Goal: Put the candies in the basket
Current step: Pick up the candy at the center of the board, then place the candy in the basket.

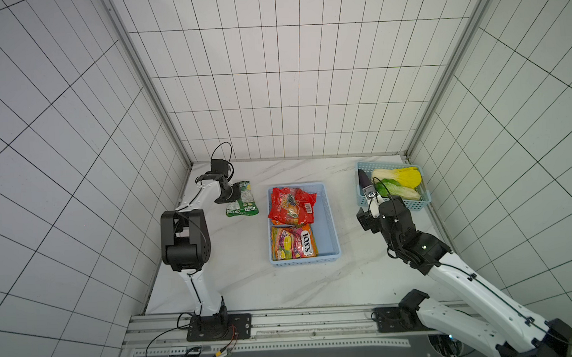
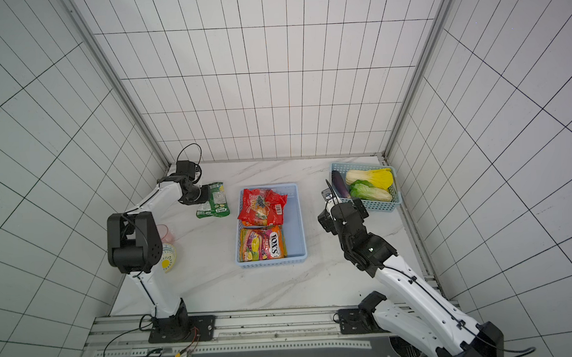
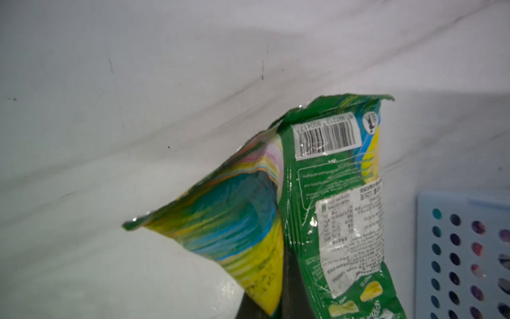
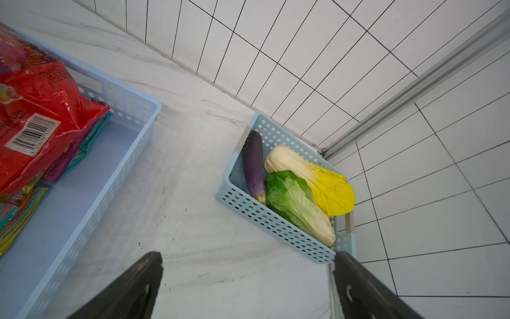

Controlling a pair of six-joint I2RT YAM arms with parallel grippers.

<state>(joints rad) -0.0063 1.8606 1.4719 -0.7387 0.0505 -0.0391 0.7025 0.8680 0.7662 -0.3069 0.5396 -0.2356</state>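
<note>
A green candy bag point(image 1: 242, 199) point(image 2: 214, 202) is at the back left of the marble table, and my left gripper point(image 1: 233, 193) point(image 3: 287, 265) is shut on its edge. In the left wrist view the bag folds around the dark fingers, barcode side up. The pale blue basket point(image 1: 326, 224) point(image 4: 82, 176) sits mid-table. It holds a red candy bag point(image 1: 291, 205) and a FOXS bag point(image 1: 292, 242), with more bags layered beneath. My right gripper point(image 1: 384, 211) point(image 4: 248, 259) hangs open and empty over bare table to the right of the basket.
A smaller teal lattice basket point(image 1: 395, 204) stands in the back right corner with an eggplant point(image 4: 254, 165) and two cabbages. In a top view, a pink cup point(image 2: 163, 232) and a yellow-patterned cup point(image 2: 169, 260) stand behind the left arm. Tiled walls close three sides.
</note>
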